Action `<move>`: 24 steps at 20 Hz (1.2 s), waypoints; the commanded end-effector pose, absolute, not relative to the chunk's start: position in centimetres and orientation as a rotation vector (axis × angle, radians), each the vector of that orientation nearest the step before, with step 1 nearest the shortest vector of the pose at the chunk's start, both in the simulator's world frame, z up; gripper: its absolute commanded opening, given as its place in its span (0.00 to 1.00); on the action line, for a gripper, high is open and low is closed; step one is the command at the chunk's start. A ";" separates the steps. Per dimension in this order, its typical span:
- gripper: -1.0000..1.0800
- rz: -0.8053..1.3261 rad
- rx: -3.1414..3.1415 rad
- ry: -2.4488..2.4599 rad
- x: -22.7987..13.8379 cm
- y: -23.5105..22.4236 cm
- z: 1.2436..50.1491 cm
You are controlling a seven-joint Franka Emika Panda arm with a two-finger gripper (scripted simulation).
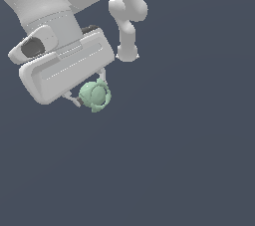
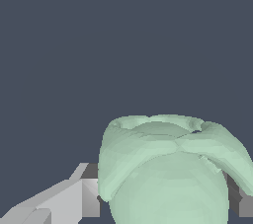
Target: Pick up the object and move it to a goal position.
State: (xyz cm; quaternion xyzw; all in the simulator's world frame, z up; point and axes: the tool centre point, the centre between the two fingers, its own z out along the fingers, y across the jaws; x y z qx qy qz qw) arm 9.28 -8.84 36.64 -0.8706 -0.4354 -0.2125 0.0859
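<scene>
Sitting between the fingers of the pincer [image 1: 90,93], the mint-green object [image 1: 95,95] was held, both fingers pressed against its sides

My gripper [image 1: 90,95] is white with dark grey pads; the object [image 1: 94,95] is plain pale mint-green; backdrop uniform slate blue.

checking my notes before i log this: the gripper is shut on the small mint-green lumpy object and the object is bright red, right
Not quite. The colour is wrong: the lumpy object is pale mint green, not red, as both the exterior view and the wrist view show. The rest stands: the gripper is shut on it, a finger pressed against each side.
</scene>
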 end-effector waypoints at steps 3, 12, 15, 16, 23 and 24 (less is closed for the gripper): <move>0.00 -0.680 -2.524 -1.374 10.0 -10.7 39.4; 0.00 -0.743 -2.418 -1.477 11.3 -13.4 43.5; 0.00 -0.757 -2.393 -1.500 11.7 -14.0 44.4; 0.00 -0.761 -2.386 -1.506 11.8 -14.2 44.7; 0.00 -0.777 -2.354 -1.533 12.2 -14.9 45.8; 0.00 -0.778 -2.352 -1.535 12.3 -15.0 45.9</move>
